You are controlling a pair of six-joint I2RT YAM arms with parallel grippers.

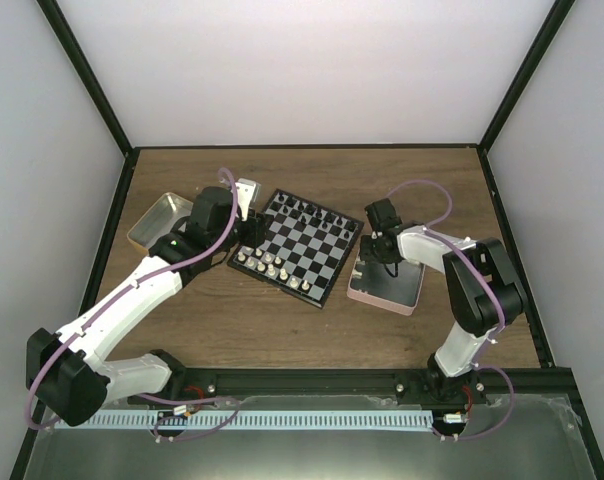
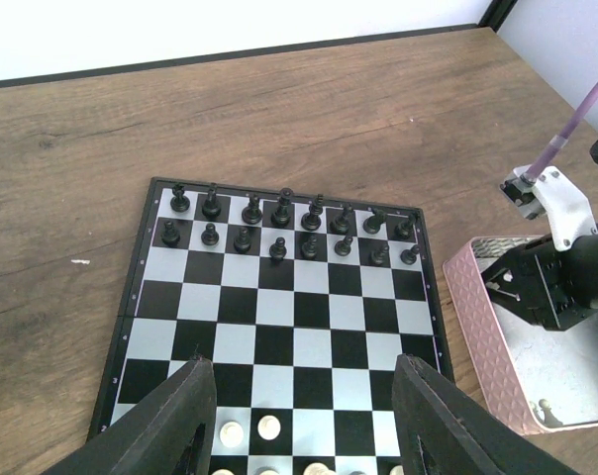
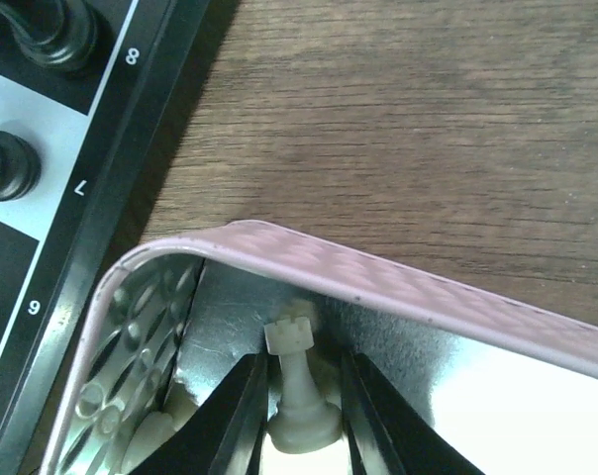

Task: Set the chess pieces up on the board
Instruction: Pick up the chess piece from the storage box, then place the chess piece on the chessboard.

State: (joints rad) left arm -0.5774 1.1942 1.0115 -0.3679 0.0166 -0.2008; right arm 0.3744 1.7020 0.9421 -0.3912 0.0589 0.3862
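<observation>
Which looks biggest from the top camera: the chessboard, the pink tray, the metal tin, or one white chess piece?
1. chessboard, clearly the largest.
2. pink tray and metal tin: they look about alike and both are partly hidden, so I won't rank them.
3. white chess piece, by far the smallest.

The board (image 1: 297, 245) is lying flat and slightly askew, showing black and pale grey checks inside a thin black rim. Black pieces (image 2: 279, 223) are standing upright along its two far rows, and cream-white pieces (image 1: 267, 265) are standing along its near edge. One cream rook (image 3: 301, 391) is tipped on its side off the board, in the corner of a pink tray (image 3: 378, 287).
</observation>
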